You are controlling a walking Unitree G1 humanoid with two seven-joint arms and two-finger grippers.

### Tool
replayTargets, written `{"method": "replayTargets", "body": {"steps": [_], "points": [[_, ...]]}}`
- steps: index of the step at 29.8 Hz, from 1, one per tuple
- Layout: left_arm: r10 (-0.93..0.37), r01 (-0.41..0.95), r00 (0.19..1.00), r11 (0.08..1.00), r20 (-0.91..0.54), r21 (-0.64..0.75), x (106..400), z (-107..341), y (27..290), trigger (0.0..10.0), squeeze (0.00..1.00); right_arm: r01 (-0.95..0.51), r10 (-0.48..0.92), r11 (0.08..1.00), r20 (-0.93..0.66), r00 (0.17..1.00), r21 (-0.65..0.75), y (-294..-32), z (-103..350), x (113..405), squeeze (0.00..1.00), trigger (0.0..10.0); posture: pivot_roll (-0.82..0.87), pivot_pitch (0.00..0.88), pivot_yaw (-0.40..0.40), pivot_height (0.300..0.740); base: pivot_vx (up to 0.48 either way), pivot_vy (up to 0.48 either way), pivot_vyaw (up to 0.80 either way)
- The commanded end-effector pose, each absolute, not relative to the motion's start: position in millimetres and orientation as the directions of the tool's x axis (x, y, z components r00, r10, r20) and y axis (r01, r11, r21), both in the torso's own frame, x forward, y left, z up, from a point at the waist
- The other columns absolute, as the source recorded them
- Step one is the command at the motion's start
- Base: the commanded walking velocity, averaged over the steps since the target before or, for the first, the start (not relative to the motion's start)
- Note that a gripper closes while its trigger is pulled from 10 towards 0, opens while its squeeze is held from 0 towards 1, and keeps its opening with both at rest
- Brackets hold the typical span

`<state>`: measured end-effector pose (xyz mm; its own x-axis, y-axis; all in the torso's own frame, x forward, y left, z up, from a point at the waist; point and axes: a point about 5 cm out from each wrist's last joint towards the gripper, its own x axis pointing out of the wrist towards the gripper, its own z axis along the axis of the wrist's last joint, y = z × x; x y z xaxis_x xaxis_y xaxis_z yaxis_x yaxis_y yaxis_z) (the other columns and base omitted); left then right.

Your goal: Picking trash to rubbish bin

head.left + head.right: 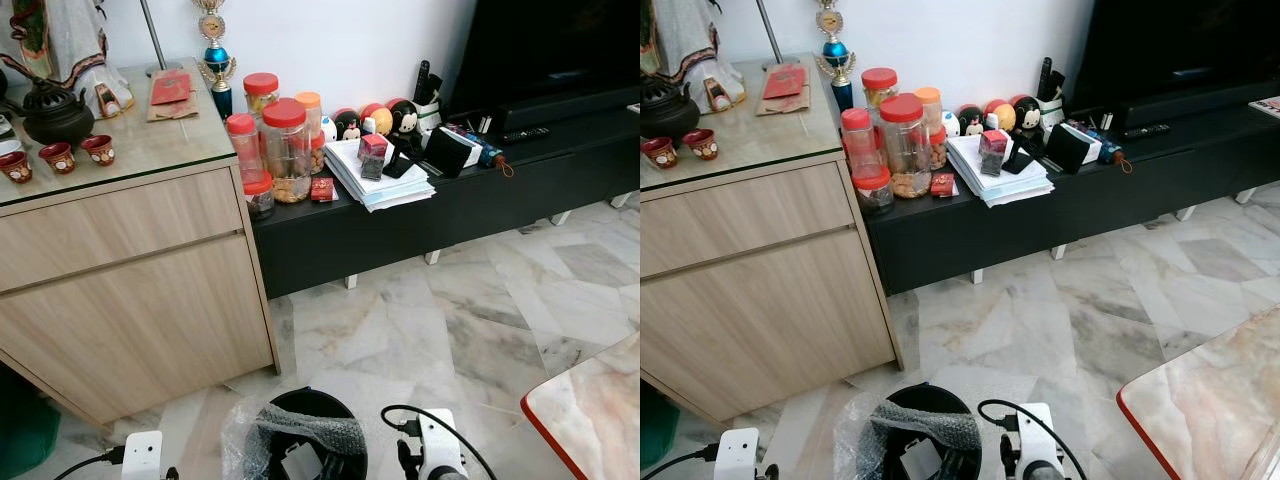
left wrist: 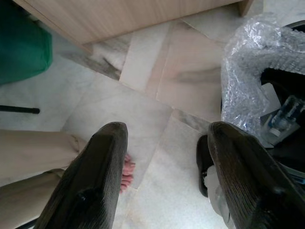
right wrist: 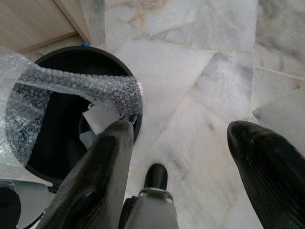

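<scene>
Below me, the black rubbish bin (image 1: pixel 300 440) stands upright on the marble floor (image 1: pixel 450 310), mouth up, between my arms. A sheet of bubble wrap (image 3: pixel 81 90) drapes across its rim, long axis running left to right. My left end effector (image 2: pixel 167 167) and right end effector (image 3: pixel 186 162) both hang spread, holding nothing.

Both arms hang low. The left gripper (image 2: pixel 167 176) and right gripper (image 3: pixel 183 167) have fingers spread wide, holding nothing.
</scene>
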<state>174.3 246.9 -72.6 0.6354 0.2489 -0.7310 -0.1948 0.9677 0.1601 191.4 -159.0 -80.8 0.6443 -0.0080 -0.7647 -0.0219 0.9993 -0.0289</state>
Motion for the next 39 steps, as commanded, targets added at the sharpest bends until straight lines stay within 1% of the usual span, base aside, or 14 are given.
{"method": "replayTargets", "body": {"steps": [1,10,26,39], "points": [[0.244,-0.197,0.616,0.968,-0.749,0.154,167.3,-76.1,247.1,10.0,0.0,-0.017,-0.008,1.0,-0.774,0.633,-0.025,-158.0,-82.3,188.9,0.0,10.0,0.0,0.0,0.016,0.74,0.0,0.0,0.0],[0.233,-0.195,0.616,0.971,-0.752,0.141,166.7,-77.1,244.6,10.0,0.0,-0.008,-0.012,1.0,-0.772,0.635,-0.023,-158.9,-81.9,189.5,0.0,10.0,-0.01,0.002,0.017,0.74,0.0,0.0,0.0],[0.234,-0.205,0.615,0.97,-0.753,0.134,165.6,-77.1,246.2,10.0,0.0,-0.017,0.003,1.0,-0.771,0.636,-0.01,-153.5,-81.9,190.0,0.0,10.0,0.01,0.014,0.014,0.74,-0.287,0.0,0.0],[0.231,-0.207,0.613,0.97,-0.756,0.129,165.4,-77.7,244.6,10.0,0.0,-0.022,0.004,1.0,-0.769,0.64,-0.013,-154.1,-81.1,191.7,0.0,10.0,0.01,0.012,0.01,0.74,-0.309,0.0,0.0]]}}
